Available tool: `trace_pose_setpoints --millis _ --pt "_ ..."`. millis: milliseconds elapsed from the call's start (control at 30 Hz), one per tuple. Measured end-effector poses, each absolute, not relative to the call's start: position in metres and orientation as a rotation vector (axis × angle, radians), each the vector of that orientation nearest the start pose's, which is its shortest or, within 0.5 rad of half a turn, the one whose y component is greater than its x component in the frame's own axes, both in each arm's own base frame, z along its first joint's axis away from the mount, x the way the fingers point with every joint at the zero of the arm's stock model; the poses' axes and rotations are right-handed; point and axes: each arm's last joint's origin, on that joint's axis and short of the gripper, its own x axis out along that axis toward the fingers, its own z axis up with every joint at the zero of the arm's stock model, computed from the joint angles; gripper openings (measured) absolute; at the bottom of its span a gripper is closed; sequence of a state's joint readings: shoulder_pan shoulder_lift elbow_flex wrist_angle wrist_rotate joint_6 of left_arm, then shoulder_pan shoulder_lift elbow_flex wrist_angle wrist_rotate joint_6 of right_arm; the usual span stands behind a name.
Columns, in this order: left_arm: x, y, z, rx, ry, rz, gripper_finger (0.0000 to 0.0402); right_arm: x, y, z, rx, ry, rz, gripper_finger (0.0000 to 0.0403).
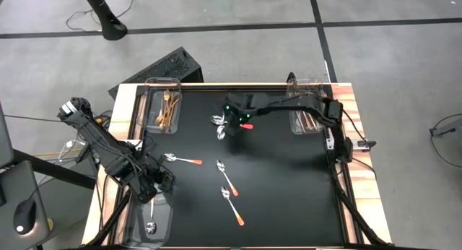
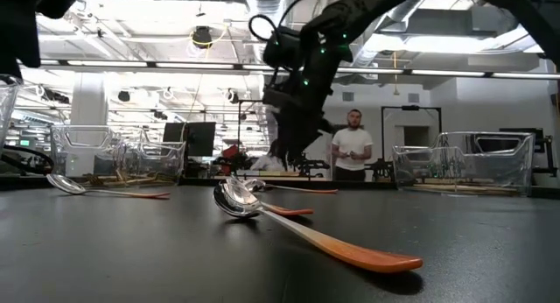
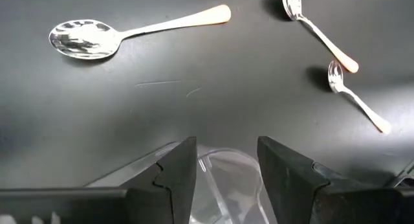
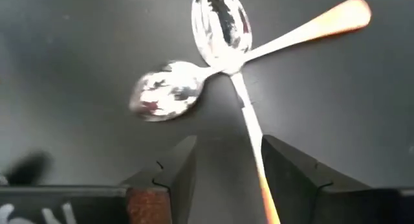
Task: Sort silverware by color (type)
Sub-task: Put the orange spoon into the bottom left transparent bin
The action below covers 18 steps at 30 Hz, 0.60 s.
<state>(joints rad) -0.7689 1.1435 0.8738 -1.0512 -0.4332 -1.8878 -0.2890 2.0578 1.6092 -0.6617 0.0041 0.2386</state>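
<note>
On the black surface (image 1: 289,178) the right claw (image 1: 232,127) hangs with jaws parted, grasping nothing, over two crossed spoons (image 4: 220,62) at far centre, while the left claw (image 1: 153,183), also released, sits above the near-left bin (image 1: 168,215) holding one spoon (image 1: 151,226). Three more spoons (image 1: 227,185) lie apart mid-surface. They look light, stiff and slick, lying flat, so the slim orange handle seems the best hold; the far bins' contents are hard to make out.

Glossy metal spoons (image 4: 220,30), matt blk table (image 1: 289,185), clear plastic bins (image 1: 164,109)
</note>
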Motion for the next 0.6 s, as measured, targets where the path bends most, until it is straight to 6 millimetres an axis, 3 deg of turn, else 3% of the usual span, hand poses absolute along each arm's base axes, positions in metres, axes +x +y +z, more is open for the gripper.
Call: trace_pose_setpoints --millis 233,600 --pt "0.144 -0.121 0.246 -0.955 0.879 0.724 0.0150 0.414 -0.145 0.185 0.171 1.109 -0.260 0.0178" --pt "0.146 -0.123 0.246 -1.008 0.870 0.717 0.0150 0.423 -0.146 0.150 0.090 1.165 -0.199 0.0173"
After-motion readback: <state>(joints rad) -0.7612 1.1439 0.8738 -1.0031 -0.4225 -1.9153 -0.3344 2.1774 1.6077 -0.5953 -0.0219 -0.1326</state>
